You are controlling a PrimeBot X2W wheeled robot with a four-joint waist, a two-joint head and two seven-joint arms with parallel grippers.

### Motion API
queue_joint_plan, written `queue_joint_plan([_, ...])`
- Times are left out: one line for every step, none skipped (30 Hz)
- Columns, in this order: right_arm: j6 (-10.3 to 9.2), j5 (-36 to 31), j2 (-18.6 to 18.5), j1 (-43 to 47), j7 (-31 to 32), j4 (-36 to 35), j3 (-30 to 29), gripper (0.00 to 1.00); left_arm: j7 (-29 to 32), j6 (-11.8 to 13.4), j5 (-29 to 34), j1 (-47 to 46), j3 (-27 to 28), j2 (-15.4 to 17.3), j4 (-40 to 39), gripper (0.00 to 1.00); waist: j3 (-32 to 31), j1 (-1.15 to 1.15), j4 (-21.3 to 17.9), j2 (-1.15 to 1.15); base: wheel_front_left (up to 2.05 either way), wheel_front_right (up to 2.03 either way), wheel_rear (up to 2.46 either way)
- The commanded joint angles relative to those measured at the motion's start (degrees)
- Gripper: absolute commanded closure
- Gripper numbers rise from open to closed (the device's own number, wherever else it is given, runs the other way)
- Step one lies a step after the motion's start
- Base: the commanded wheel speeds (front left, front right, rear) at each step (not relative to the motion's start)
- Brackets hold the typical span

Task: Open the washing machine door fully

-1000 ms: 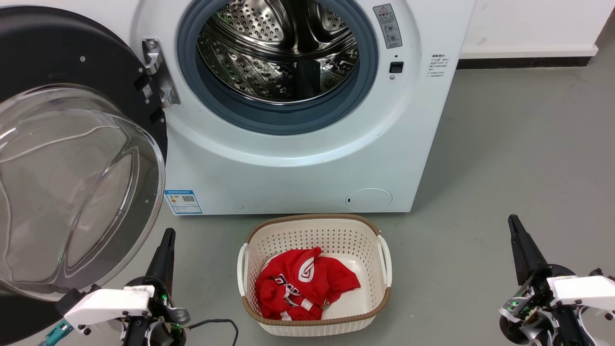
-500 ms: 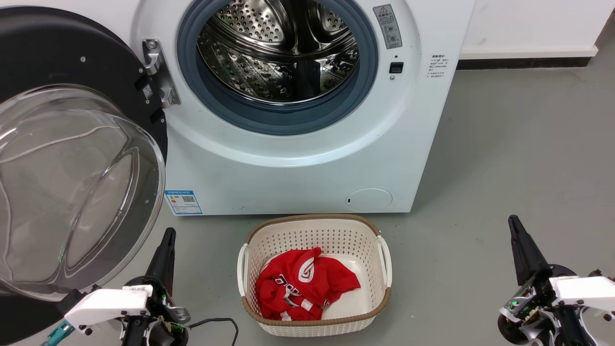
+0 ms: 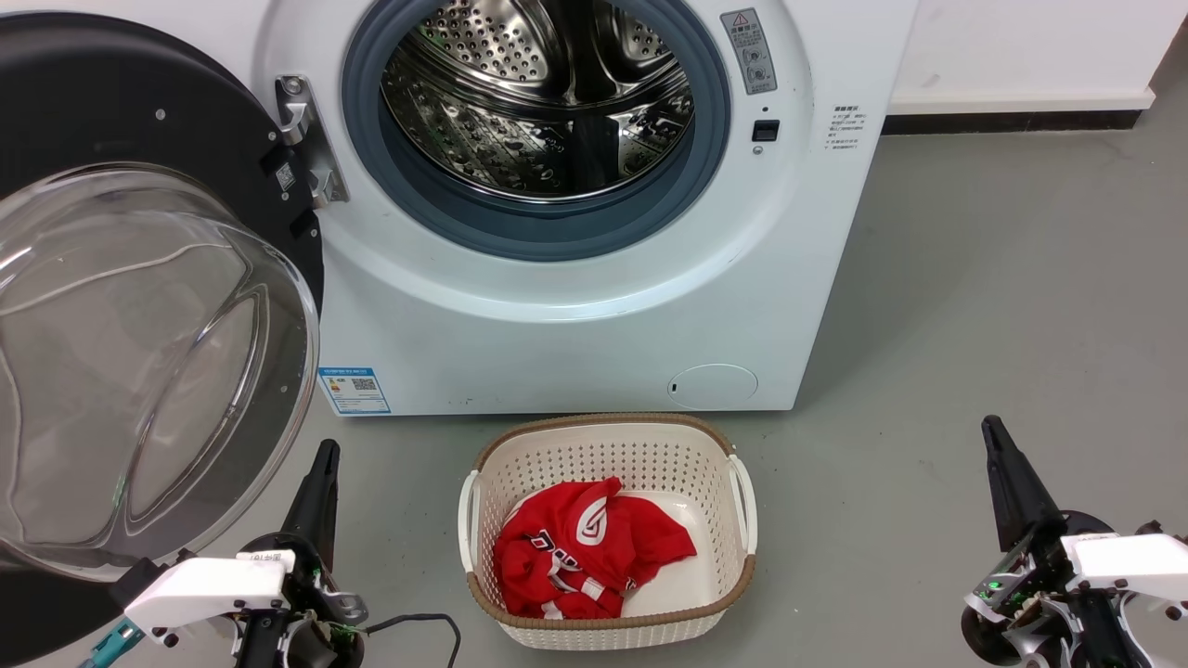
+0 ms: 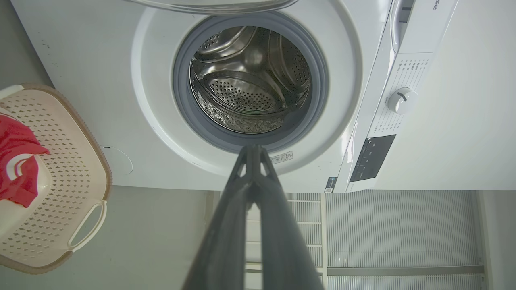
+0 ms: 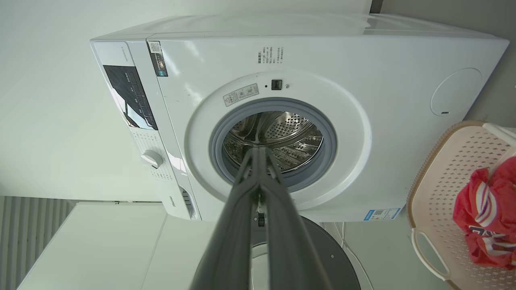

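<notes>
Door: the washing machine door (image 3: 139, 325) is swung out wide on its hinge (image 3: 302, 139). It hangs just ahead of the left gripper (image 3: 325, 456) and off to its left, well apart from the right gripper (image 3: 993, 436).

How it'll handle: we'd call it stiff and fairly heavy. It only moves in an arc around the hinge, so push along that arc, not straight at it.

Surface: the black ring is glossy and the glass bowl (image 3: 158, 371) is slick. We reckon closed fingertips would skate off either.

Fragile bit: the bowl, for sure. We wouldn't poke it or lever on it.

Where to grab: the black ring on the side far from the hinge gives the most leverage. That edge runs off the picture past the left gripper, so we can't see a handle there.

Left gripper: fingers pressed together, holding nothing, and we think not touching the door.

Right gripper: same deal, fingers closed on nothing, hovering low over the floor (image 3: 974, 278).

Progress: the door looks about fully open to us, maybe a last nudge to go.

Machine: the washing machine (image 3: 557, 343) sits ahead of both grippers, drum (image 3: 538, 93) exposed.

Nearby: a basket (image 3: 608, 443) with a red garment (image 3: 585, 547) sits between the two grippers, near the machine's front.
</notes>
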Motion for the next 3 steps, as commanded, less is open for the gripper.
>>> queue_joint_plan([0.00,-0.2,0.2,-0.7,0.3,0.1,-0.1,1.00,0.1,-0.2,-0.1,-0.5,0.2,0.1,0.0,1.00,0.0,0.00,0.0,0.00,0.00,0.00,0.00])
queue_joint_plan([0.00,-0.2,0.2,-0.8,0.3,0.1,-0.1,1.00,0.1,-0.2,-0.1,-0.5,0.2,0.1,0.0,1.00,0.0,0.00,0.0,0.00,0.00,0.00,0.00])
queue_joint_plan([0.00,-0.2,0.2,-0.8,0.3,0.1,-0.2,1.00,0.1,-0.2,-0.1,-0.5,0.2,0.1,0.0,1.00,0.0,0.00,0.0,0.00,0.00,0.00,0.00])
